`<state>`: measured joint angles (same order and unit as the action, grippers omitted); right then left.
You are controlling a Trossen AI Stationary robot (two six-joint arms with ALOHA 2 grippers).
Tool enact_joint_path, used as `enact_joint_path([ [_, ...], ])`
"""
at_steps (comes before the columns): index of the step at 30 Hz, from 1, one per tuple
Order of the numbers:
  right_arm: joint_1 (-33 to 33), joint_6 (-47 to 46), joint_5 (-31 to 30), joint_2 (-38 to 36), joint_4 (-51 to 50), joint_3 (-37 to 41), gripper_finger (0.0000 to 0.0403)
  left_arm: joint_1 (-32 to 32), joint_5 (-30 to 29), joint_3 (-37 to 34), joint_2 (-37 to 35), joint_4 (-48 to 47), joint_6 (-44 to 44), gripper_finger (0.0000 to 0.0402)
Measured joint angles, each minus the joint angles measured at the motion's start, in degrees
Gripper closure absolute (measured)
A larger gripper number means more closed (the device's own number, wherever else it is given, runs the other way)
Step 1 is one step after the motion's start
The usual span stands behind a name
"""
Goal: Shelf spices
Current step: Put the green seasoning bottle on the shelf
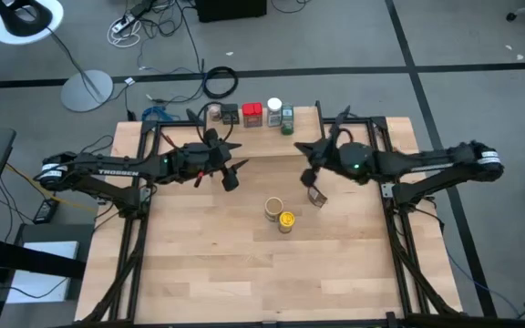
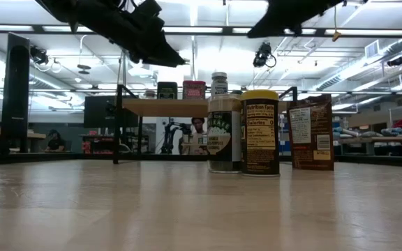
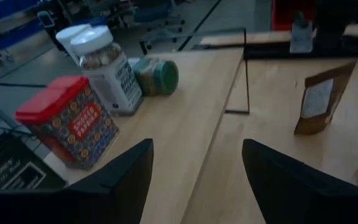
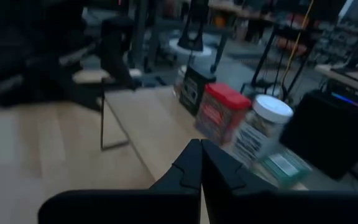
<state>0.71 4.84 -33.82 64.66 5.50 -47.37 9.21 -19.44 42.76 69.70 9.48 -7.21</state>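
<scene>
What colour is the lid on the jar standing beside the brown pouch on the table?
Yellow. The yellow-lidded jar shows it best in the low view.

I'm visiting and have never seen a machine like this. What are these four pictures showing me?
Two dark robot arms work at a large wooden table. One camera looks straight down, one sits at table height, and one rides on each wrist. The left gripper is open and empty; the right gripper is shut, holding nothing. On the low wooden-topped shelf stand a dark tin, a red tin and a white-lidded jar, and a green jar lies on its side. Still on the table: a yellow-lidded jar, a tan-capped jar and a brown pouch.
</scene>
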Motion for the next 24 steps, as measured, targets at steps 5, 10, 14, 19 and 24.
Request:
enact_joint_path([
  [5,1.0,3.2,-1.7,7.8,12.1,0.6,0.0388,0.0,-1.5,0.0,-0.5,-1.2,-0.1,0.0158],
  [10,1.6,4.9,-10.3,15.8,13.1,-1.9,0.0334,0.0,-2.2,0.0,-1.3,-1.2,-0.2,0.0158],
  [14,2.1,2.9,-15.1,20.9,13.2,-3.7,0.0258,0.0,-2.2,-0.1,-1.7,-1.8,-0.2,0.0158],
  [19,1.5,-3.6,-23.8,24.5,14.9,-4.8,0.0146,0.0,-2.2,-0.1,-1.8,-2.5,-0.2,0.0158],
  [24,1.2,-9.3,-27.7,26.3,16.5,-4.8,0.0058,0.0,-2.2,-0.1,-1.9,-3.7,-0.2,0.0158],
])
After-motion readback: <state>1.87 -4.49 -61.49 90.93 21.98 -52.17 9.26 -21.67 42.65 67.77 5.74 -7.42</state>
